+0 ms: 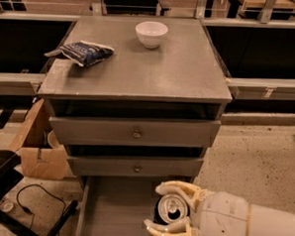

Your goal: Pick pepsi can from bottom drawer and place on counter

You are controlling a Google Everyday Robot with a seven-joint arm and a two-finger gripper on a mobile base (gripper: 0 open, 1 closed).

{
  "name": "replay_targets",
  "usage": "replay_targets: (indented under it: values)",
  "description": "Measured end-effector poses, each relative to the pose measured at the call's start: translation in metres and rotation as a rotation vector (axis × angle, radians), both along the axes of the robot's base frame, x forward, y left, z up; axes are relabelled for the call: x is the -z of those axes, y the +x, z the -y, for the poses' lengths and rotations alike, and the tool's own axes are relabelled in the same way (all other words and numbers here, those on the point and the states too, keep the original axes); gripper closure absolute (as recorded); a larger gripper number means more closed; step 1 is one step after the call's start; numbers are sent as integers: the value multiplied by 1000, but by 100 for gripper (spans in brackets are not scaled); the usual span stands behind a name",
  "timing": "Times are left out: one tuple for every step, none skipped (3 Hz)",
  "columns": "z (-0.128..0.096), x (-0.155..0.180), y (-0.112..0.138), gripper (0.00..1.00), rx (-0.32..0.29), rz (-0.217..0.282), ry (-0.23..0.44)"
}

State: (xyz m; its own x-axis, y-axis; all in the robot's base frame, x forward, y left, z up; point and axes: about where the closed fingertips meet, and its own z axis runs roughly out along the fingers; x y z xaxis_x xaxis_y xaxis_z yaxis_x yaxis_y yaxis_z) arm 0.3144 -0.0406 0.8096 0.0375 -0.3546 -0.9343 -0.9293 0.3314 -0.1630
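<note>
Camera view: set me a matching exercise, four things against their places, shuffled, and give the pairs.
Things:
1. pepsi can
2. white bowl
3. blue-and-white snack bag
4. gripper

Places:
A. back of the counter, near the middle
B. counter's left edge
C. held above the bottom drawer, silver top up
D. reaching in from the lower right, at the can

Pairs: 1-C; 2-A; 3-B; 4-D

Gripper [155, 207]: 5 o'clock of frame, clasped on pepsi can [171, 209].
Fingers [181, 189]: two, cream-yellow plastic, curved, claw-shaped, glossy, edges slightly ridged.
Wrist housing [221, 220], at 3 o'clock of fingers: rounded dome, off-white, smooth, faint panel lines.
Seam behind dome: narrow, darker ring.
Forearm [275, 231]: thick off-white cylinder, plain surface, leaving frame at 4 o'clock.
</note>
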Motion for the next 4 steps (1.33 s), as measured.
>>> replay_targets:
  values:
    - [5,-24,-17,100,40,11,-98]
    - [5,-24,-17,100,41,10,-100]
    - [14,-39,6,100,40,25,-102]
    - [42,-69,59,100,81,29,-96]
